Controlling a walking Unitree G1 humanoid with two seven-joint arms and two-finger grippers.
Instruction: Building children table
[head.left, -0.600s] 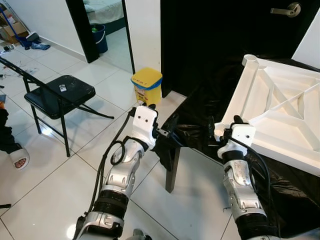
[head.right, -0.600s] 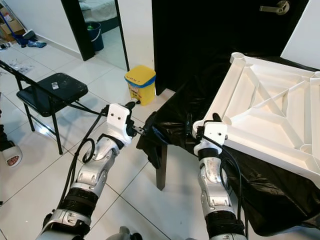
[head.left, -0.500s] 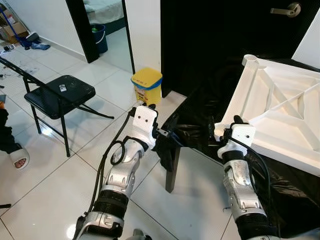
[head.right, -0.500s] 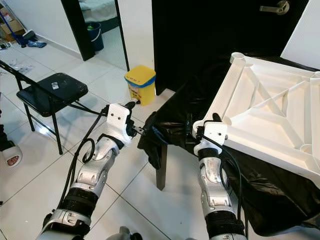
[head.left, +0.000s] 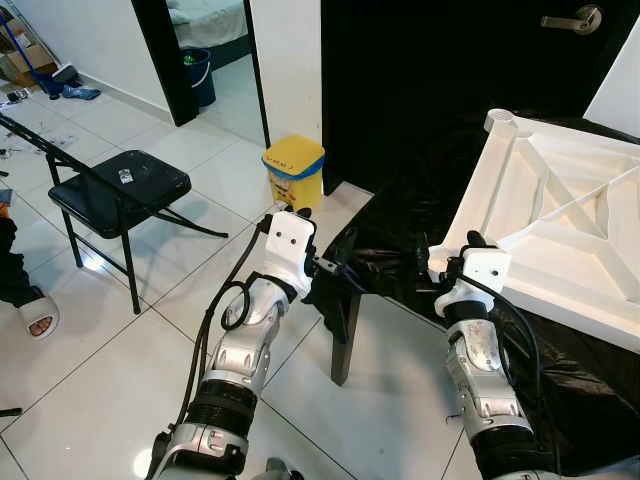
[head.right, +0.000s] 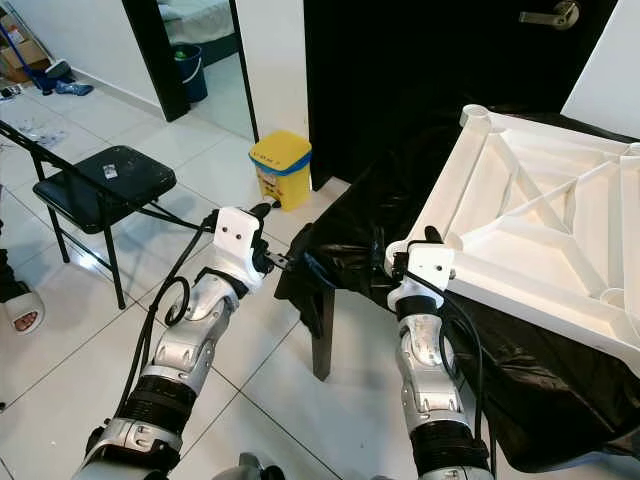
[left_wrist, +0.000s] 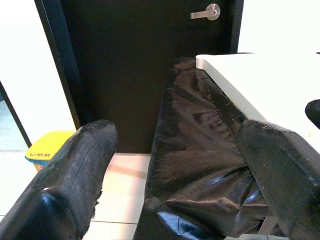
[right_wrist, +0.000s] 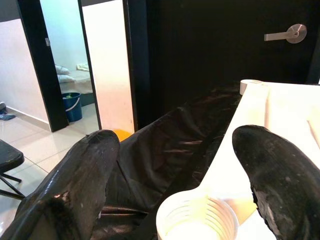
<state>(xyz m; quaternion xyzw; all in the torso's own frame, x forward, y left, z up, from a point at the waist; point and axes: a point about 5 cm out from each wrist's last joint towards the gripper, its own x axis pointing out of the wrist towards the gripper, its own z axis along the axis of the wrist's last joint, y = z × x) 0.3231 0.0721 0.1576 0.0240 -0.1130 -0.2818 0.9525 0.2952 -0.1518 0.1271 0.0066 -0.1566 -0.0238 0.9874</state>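
Note:
A white children's table top (head.left: 560, 220) lies upside down, ribs showing, on a table draped in black plastic (head.left: 400, 250). It has a round leg socket at its near left corner (right_wrist: 197, 222) and another at the far corner (head.left: 500, 120). My right gripper (head.left: 445, 252) is open just before the near socket, which sits low between its fingers (right_wrist: 275, 165) in the right wrist view. My left gripper (head.left: 335, 268) is open at the left corner of the draped table, and its fingers (left_wrist: 75, 170) frame the crumpled plastic without holding it.
The draped table stands on a dark leg (head.left: 343, 335) over white floor tiles. A black folding chair (head.left: 120, 185) stands on the left, and a yellow bin (head.left: 294, 165) sits by a black door (head.left: 440, 60). A person's foot (head.left: 35, 315) rests at the far left.

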